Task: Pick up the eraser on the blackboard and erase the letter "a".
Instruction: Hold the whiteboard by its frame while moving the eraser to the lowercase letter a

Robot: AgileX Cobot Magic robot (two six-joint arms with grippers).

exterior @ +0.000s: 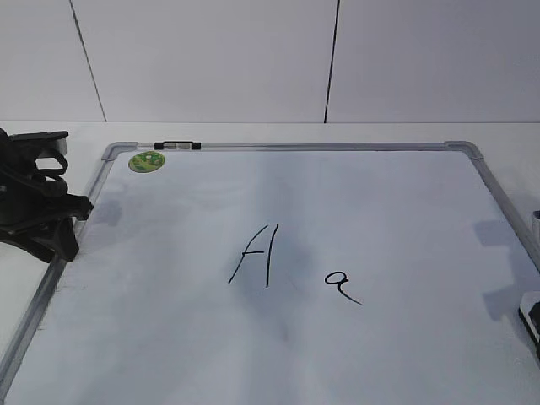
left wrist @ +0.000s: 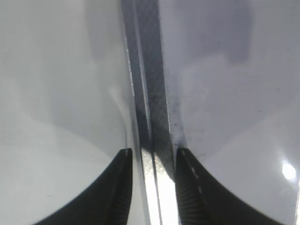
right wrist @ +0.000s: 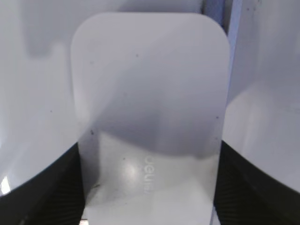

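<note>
The eraser (right wrist: 150, 93), a flat white rounded block, fills the right wrist view. My right gripper (right wrist: 149, 150) has its black jaws pressed on both of the eraser's long sides. In the exterior view this gripper (exterior: 532, 325) shows only at the far right edge, by the frame of the blackboard (exterior: 152, 278). The small letter "a" (exterior: 340, 285) is written right of centre, well left of the gripper. My left gripper (left wrist: 152, 154) is gripping the board's left frame rail (left wrist: 150, 93). It is at the board's left edge in the exterior view (exterior: 59, 240).
A taller capital "A" (exterior: 256, 253) stands just left of the "a". A round green sticker (exterior: 147, 161) sits in the board's far left corner. A black and white clip (exterior: 177, 145) sits on the top frame. A white wall rises behind the table.
</note>
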